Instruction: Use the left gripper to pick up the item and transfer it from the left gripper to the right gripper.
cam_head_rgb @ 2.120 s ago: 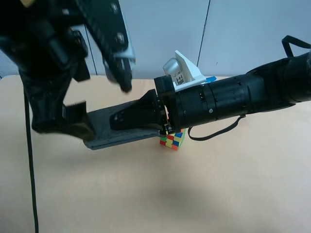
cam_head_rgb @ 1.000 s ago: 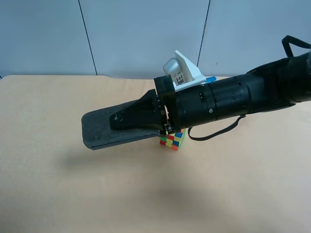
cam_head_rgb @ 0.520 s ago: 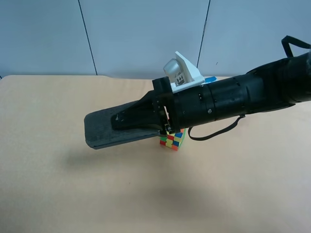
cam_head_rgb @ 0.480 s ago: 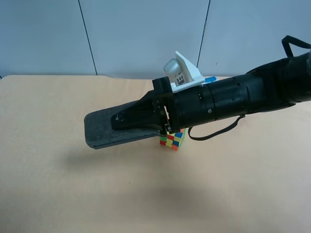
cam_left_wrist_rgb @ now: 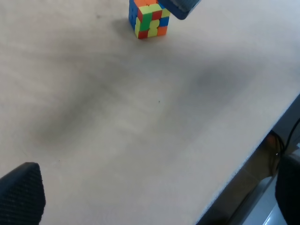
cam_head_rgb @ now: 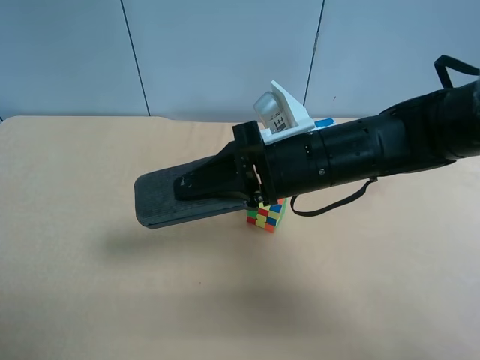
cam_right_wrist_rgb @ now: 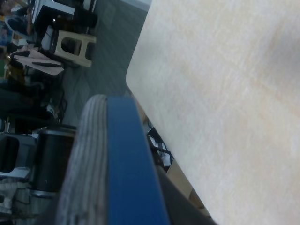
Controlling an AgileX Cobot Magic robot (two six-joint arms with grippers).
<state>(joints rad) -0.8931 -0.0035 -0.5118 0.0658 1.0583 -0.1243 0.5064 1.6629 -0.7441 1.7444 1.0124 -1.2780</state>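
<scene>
Exterior high: the right gripper (cam_head_rgb: 187, 184) clamps the eraser (cam_head_rgb: 157, 202) in the air, near the puzzle cube (cam_head_rgb: 266, 215). Right wrist: the eraser's felt-and-blue edge fills the foreground. Left wrist: the left gripper (cam_left_wrist_rgb: 157, 168) gapes empty, well clear. The handover looks complete; the next move calls only for a steady hold.

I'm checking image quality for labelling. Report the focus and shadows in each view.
Exterior high: sharp, evenly lit, a soft shadow on the table under the item. Right wrist: the item looms close and blurred, the table pale. Left wrist: the cube fairly sharp, the dark fingertips at the edges blurred.
</scene>
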